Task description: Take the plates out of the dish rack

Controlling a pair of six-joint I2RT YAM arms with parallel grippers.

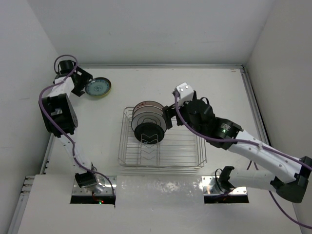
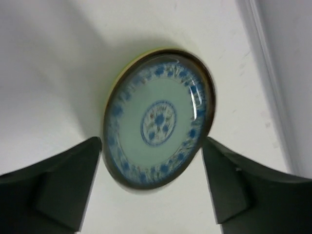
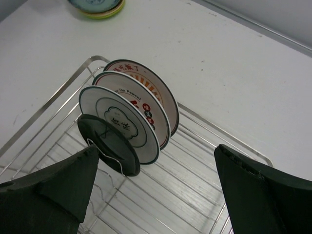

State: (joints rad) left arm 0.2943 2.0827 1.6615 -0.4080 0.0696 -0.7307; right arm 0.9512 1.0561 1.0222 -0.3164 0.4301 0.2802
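Note:
The silver wire dish rack stands mid-table. Several plates stand upright in its left slots: a black plate in front, a white plate with grey rings, and two white plates with red-orange pattern behind. My right gripper is open above the rack floor, just right of the plates and apart from them; in the top view it sits beside them. A teal-patterned plate lies flat on a lime green plate at the far left. My left gripper is open, its fingers either side of the plate's near rim, not touching it.
The teal and green stack also shows at the top of the right wrist view. White walls enclose the table on three sides. A raised rail runs along the table's right edge. The rack's right half holds no plates.

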